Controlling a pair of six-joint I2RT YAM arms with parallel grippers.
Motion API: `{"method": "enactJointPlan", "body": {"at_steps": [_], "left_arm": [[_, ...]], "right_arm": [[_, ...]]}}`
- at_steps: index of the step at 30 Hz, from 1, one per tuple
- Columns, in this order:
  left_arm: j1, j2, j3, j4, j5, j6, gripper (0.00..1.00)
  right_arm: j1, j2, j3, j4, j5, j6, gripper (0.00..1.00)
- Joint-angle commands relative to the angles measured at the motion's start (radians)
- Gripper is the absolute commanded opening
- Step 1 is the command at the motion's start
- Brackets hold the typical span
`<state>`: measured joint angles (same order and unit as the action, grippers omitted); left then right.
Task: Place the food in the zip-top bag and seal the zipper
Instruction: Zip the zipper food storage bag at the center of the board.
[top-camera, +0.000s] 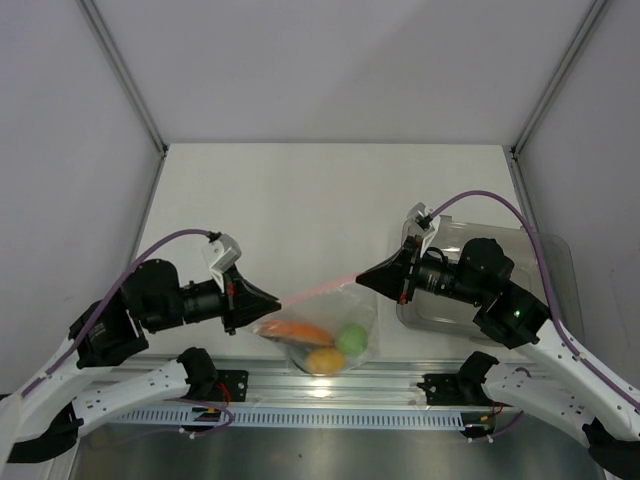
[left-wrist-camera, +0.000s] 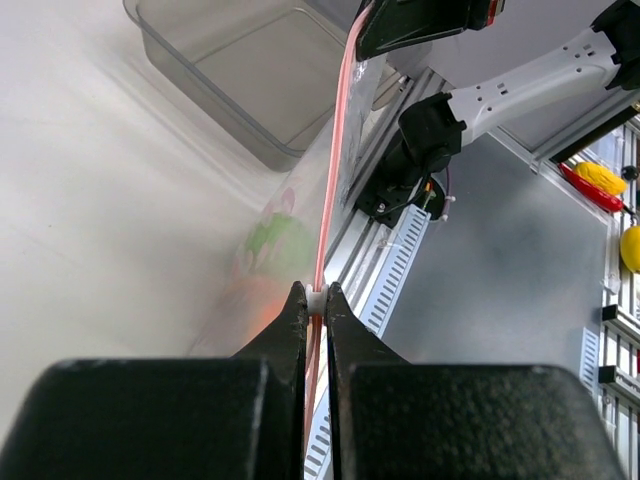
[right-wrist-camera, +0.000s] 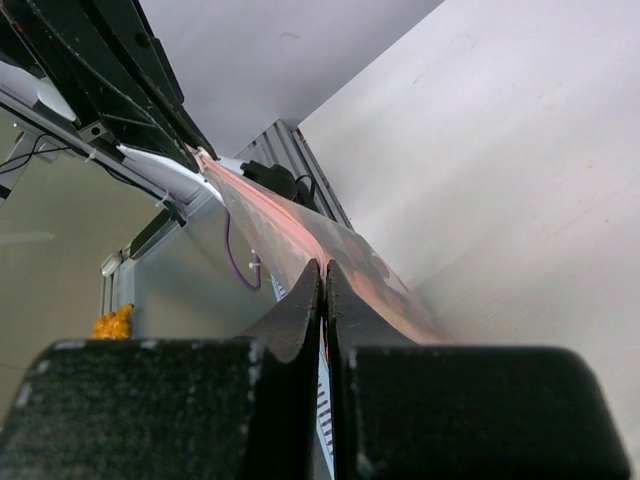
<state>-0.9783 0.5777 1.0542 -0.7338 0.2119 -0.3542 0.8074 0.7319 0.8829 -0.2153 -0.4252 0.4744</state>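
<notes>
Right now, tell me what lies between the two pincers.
The zipper, stretched taut from left pincer to right pincer, with the zip-top bag and its food below it; the top view shows it.

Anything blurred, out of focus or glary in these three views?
Top external: sharp and evenly lit; the food in the zip-top bag reads clearly. Left wrist: the zipper is crisp, but the food behind the film is a green-orange smear. Right wrist: the bag near the lens is soft; the right tool is featureless black.
</notes>
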Motion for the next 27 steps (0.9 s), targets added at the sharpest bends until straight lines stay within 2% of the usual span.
{"method": "enactJointPlan", "body": {"at_steps": [1, 13, 27], "left_arm": [[0.004, -0.052, 0.001, -0.049, -0.052, 0.012, 0.01], [0.004, -0.159, -0.008, -0.136, -0.245, -0.057, 0.01], [0.004, -0.252, -0.013, -0.236, -0.358, -0.126, 0.00]], "right_arm": [[-0.014, -0.003, 0.008, 0.019, 0.060, -0.008, 0.00], [-0.027, 0.014, 0.014, 0.021, 0.060, -0.013, 0.00], [-0.060, 0.064, 0.033, 0.033, 0.046, -0.017, 0.00]]}}
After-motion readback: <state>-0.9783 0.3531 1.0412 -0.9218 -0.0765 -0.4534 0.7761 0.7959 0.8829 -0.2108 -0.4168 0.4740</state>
